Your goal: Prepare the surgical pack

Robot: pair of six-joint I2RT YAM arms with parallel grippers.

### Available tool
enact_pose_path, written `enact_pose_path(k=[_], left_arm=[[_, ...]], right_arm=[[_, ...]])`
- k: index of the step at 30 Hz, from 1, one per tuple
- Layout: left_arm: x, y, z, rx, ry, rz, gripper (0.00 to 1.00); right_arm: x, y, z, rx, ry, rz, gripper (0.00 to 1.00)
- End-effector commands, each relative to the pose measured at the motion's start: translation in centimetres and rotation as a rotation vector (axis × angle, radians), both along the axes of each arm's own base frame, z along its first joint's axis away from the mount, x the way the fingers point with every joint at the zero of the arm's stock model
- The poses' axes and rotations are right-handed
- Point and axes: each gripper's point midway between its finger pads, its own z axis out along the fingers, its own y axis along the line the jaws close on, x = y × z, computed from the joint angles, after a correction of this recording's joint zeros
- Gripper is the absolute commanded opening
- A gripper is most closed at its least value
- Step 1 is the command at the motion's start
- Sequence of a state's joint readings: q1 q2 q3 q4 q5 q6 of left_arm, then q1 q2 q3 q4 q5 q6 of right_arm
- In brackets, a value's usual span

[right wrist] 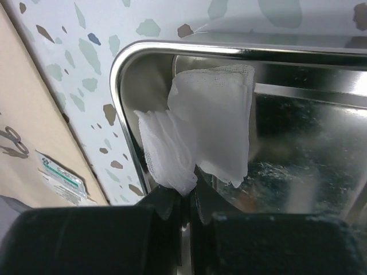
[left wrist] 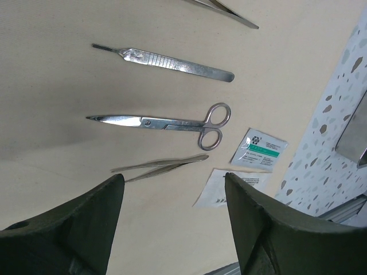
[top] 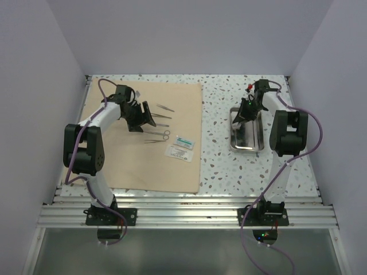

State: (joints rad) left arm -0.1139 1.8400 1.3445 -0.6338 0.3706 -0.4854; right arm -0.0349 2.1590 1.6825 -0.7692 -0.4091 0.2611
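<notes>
Right now L gripper hovers over the tan cloth, jaws spread wide, nothing held. On the cloth ahead of it lie a scalpel handle, scissors and tweezers, w/ two white packets nearer the cloth's right edge. R gripper is clamped on the edge of a folded gauze pad at a corner of the steel tray. The tray sits on the speckled table, right of the cloth and apart from it.
</notes>
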Motion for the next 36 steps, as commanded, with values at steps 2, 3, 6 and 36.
enact_pose_path(k=[2, 3, 6, 36], left_arm=[[1.2, -0.4, 0.9, -0.011, -0.061, -0.034, 0.74], [1.2, -0.5, 0.8, -0.013, -0.059, -0.035, 0.74], [1.2, -0.6, 0.8, -0.019, -0.058, -0.038, 0.74], [-0.2, -1.3, 0.2, -0.068, -0.050, -0.069, 0.74]], right_arm=[[0.6, 1.5, 1.0, 0.101, -0.024, 0.000, 0.00], [0.4, 1.8, 0.9, 0.125, -0.022, 0.007, 0.00], [0.4, 2.2, 1.1, 0.153, -0.030, 0.017, 0.00], [-0.9, -1.0, 2.5, -0.046, 0.052, 0.007, 0.54]])
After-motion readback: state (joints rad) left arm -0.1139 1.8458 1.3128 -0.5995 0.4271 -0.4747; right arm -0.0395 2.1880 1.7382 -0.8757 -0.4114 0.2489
